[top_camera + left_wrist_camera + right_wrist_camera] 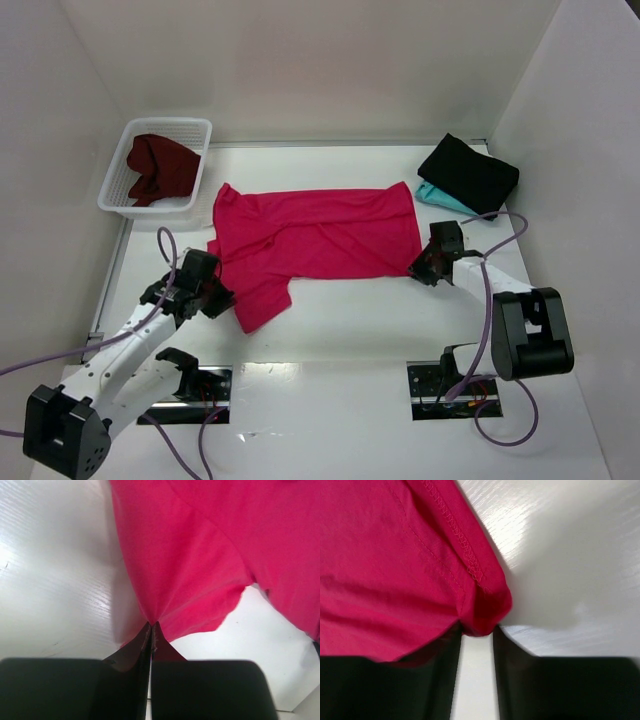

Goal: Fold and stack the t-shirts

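The crimson-pink t-shirt (pixel 315 235) lies spread across the middle of the table (pixel 330 335), mostly flat, with its hem to my right and a sleeve trailing toward the near edge on my left. My left gripper (pixel 151 626) sits at that near-left part of the shirt, its two fingers pressed tight together with no gap between them. A pinch of the pink cloth is caught at their tips, and the fabric pulls into a small peak there and fans out away from me. My right gripper (pixel 477 630) is at the shirt's near right corner. The stitched hem corner is bunched into a small roll between my two fingertips, both of which touch it. Behind the tips, a narrow strip of white table shows between the fingers. The cloth beside that corner casts a shadow on the table to its right. At the far right corner of the table, right next to the pink shirt, the black t-shirt (pixel 470 172) lies folded on top of the teal t-shirt (pixel 440 197), whose edge peeks out on the near side. At the far left, the dark maroon t-shirt (pixel 160 168) is crumpled inside the white lattice basket (pixel 170 122), which stands just beside the pink shirt's far-left corner.
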